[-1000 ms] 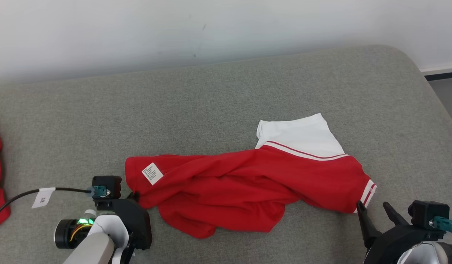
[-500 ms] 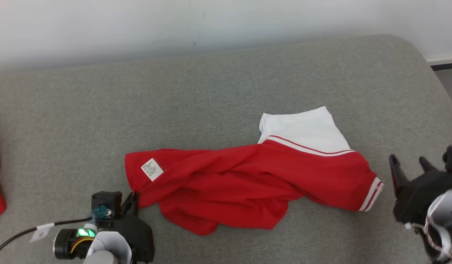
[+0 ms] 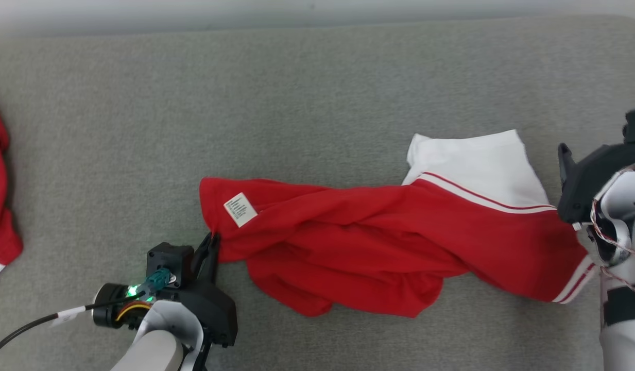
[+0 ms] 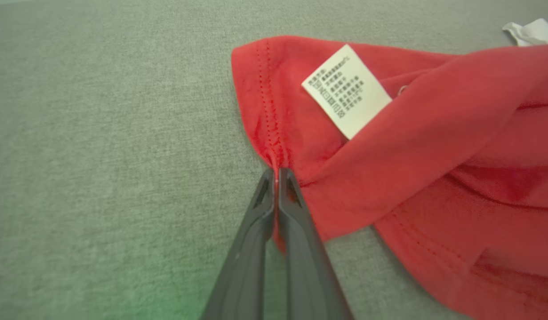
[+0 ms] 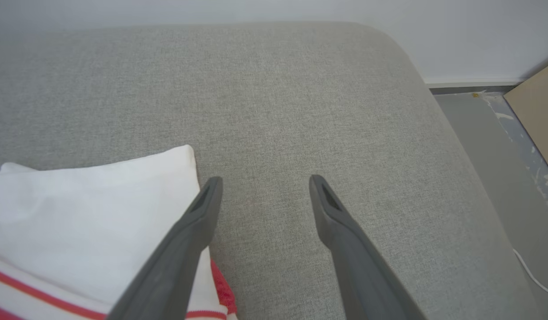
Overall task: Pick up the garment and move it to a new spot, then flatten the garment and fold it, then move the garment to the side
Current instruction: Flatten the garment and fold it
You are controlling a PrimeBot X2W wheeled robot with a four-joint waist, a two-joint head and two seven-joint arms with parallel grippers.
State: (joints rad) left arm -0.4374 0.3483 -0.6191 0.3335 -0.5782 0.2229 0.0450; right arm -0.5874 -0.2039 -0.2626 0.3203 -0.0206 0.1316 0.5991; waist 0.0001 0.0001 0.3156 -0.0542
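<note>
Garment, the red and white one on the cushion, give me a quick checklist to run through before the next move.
1. Hem clamped in left pincer: ok, shut on garment.
2. Hold by right pincer: not ok, open over bare cushion beside white part.
3. Garment flat: not ok, twisted and bunched.
4. Spare red cloth apart from it: ok.
5. Grip firm enough to lift: cannot tell.

Soft matt red and white knit cloth of the garment (image 3: 379,247), smooth white printed label (image 4: 347,91) on it, coarse grey woven upholstery of the cushion (image 3: 296,103), matt dark plastic left gripper (image 4: 276,173) and right gripper (image 5: 265,182), smooth pale wall (image 5: 256,11)
</note>
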